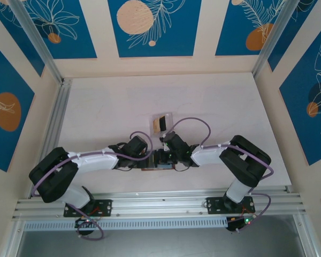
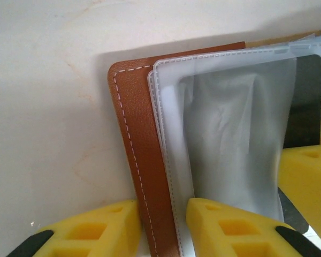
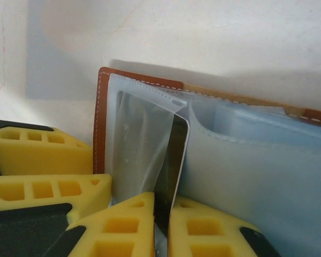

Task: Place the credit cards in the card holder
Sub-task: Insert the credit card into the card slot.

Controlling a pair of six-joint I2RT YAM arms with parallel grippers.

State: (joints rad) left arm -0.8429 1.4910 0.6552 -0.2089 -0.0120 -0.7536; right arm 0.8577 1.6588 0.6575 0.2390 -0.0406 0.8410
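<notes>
The card holder (image 2: 129, 139) is seen lying open on the bench (image 1: 107, 107), low in the middle of the top view, where both arms meet over it. In the left wrist view its brown stitched cover runs down the centre-left of the frame, and a clear sleeve (image 2: 230, 134) is fanned out to the right of it. The left gripper (image 2: 163, 217) is set narrow. The cover's edge and a sleeve edge are caught between its yellow fingers at the bottom of the frame, so the holder is judged to be steadied there.

In the right wrist view a black card (image 3: 171, 160) is pinched in the narrow gap of the right gripper (image 3: 161, 219), low centre. Its upper end is tucked into the mouth of a sleeve. More cards are seen in a clear box (image 1: 162, 123) just above the arms in the top view.

The card is judged to be light, stiff and slick, and best taken by its flat faces at the trailing end. The sleeve is thought to be soft and likely to buckle, and the light holder would probably slide if it were not held. The leather cover is considered the firm place to take hold of it.
</notes>
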